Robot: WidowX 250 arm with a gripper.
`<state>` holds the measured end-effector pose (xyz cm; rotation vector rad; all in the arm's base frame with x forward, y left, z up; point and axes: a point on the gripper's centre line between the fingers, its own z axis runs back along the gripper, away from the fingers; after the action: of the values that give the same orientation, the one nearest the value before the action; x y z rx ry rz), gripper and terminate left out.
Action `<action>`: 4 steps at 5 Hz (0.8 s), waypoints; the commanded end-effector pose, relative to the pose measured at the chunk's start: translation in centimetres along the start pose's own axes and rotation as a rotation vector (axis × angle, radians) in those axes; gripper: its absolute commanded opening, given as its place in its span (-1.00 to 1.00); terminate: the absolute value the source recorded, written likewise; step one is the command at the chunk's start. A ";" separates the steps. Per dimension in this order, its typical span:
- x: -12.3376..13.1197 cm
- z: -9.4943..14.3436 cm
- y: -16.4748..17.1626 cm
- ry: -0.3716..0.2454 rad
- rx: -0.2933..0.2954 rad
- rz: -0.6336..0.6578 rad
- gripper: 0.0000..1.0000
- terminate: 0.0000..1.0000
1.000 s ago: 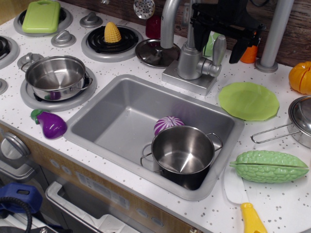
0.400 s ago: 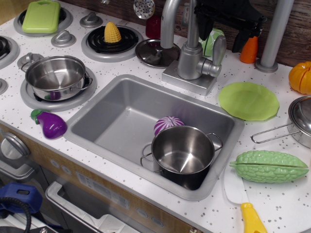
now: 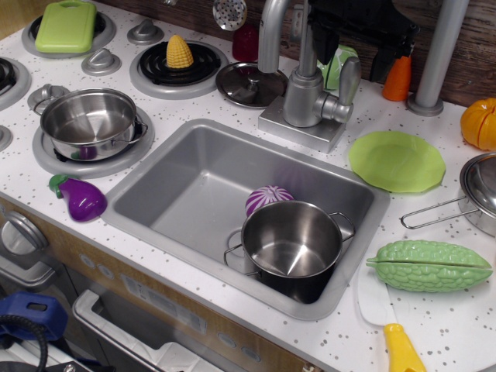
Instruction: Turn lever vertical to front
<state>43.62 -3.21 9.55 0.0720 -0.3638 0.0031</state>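
Observation:
The lever (image 3: 349, 80) is a short silver-grey paddle. It stands upright on the right side of the faucet body (image 3: 304, 97), joined by a stubby cylinder. My black gripper (image 3: 354, 53) hangs at the top edge, just above and behind the lever's tip. Its fingers (image 3: 384, 65) are spread apart, one on each side of the lever top, and hold nothing. They do not touch the lever. Most of the gripper is cut off by the frame's top.
The tall curved spout (image 3: 269, 31) rises left of the lever. The sink (image 3: 178, 182) holds a steel pot (image 3: 291, 246) and a purple onion (image 3: 266, 198). A green plate (image 3: 397, 160), an orange carrot (image 3: 397, 77), a grey post (image 3: 435, 58) and a pot lid (image 3: 248, 81) stand near the faucet.
The gripper has risen and drawn back toward the top edge, away from the lever. The lever stays upright.

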 end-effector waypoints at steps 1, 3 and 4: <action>0.7 1.0 0.4 -0.063 0.019 0.038 -1.00 -1.00; -0.1 1.0 -0.2 -0.064 0.017 0.084 -1.00 -1.00; -1.4 1.3 -0.5 -0.031 0.008 0.122 -1.00 -1.00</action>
<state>41.10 -3.40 7.69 0.0585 -0.3315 0.1378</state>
